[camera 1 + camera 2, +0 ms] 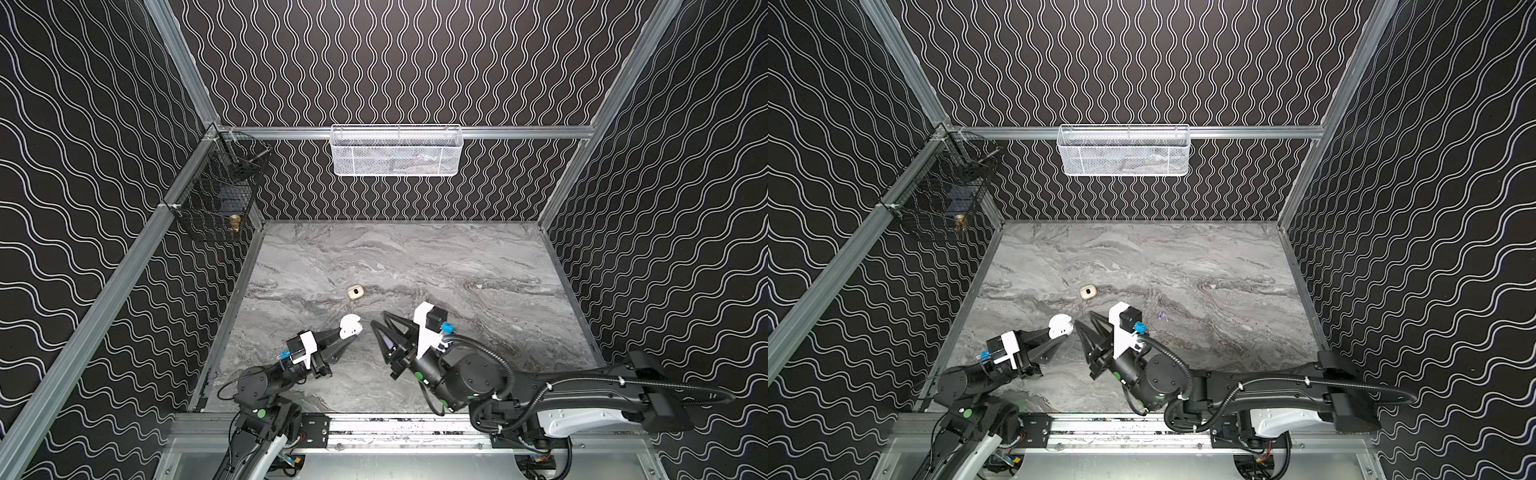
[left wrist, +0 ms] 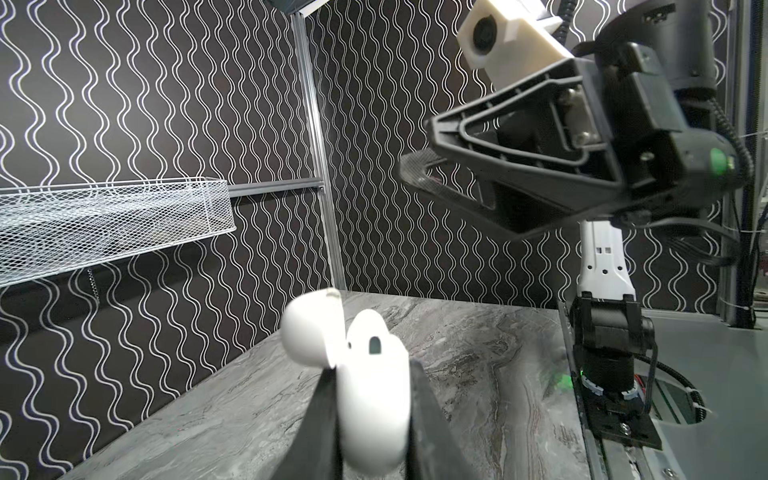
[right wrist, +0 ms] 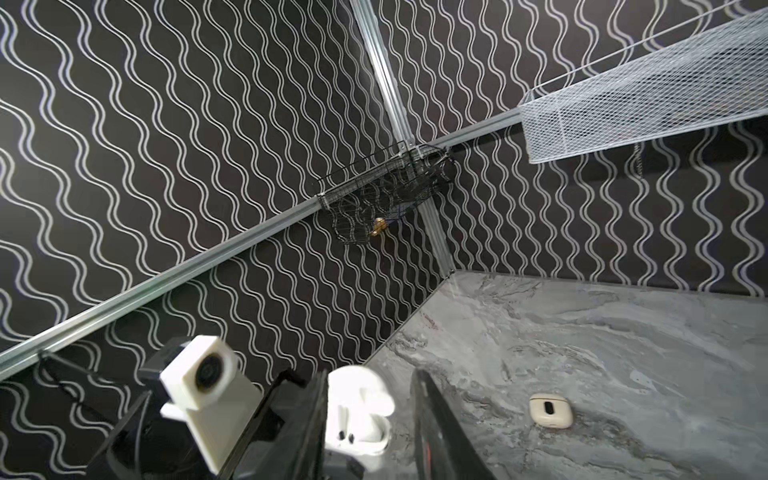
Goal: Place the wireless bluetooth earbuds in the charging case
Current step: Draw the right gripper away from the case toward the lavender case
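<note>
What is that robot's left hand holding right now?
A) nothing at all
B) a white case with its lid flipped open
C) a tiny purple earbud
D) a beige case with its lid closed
B: the left hand is clamped on the white case, whose lid stands open, while the beige case lies apart on the table.

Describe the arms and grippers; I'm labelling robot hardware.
The left arm and right arm are black with green dots at joints. The left gripper and right gripper each have black triangular fingers, a white camera mount and a blue plug. A corrugated black conduit runs along the right arm, whose base link is white.
</note>
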Controlling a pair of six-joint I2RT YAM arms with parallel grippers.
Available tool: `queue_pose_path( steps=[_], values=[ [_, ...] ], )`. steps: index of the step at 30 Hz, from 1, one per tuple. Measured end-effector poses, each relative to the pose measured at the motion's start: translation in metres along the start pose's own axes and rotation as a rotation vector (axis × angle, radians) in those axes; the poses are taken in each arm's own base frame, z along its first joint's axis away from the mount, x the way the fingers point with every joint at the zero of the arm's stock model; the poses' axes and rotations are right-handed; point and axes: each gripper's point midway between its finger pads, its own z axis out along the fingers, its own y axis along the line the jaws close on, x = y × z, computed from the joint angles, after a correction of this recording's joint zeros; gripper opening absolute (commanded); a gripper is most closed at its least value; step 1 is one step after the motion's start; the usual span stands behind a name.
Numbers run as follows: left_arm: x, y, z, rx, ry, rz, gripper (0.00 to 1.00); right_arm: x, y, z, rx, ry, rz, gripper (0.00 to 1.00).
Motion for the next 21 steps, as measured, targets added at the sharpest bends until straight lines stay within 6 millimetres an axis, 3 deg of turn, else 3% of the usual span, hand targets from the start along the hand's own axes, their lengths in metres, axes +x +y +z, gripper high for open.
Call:
queue_pose_path(
  steps=[5,7,12,15,21],
  values=[
    [0.003,-0.003,0.006,0.052,0.007,-0.007,0.0,-0.014,-0.086,0.029,0.163,0.04,0.035,0.38],
    [0.003,-0.004,0.008,0.067,0.006,-0.008,0.0,-0.001,-0.099,0.036,0.164,0.103,0.031,0.38],
    [-0.001,-0.006,0.011,0.094,0.004,-0.008,0.0,0.039,-0.094,0.053,0.039,0.262,0.022,0.37],
    [-0.004,-0.007,0.012,0.099,-0.003,-0.001,0.0,0.064,-0.075,0.051,-0.1,0.334,0.011,0.37],
    [-0.009,-0.01,0.01,0.105,-0.018,0.014,0.0,0.065,-0.036,0.048,-0.331,0.339,0.021,0.34]
  ],
)
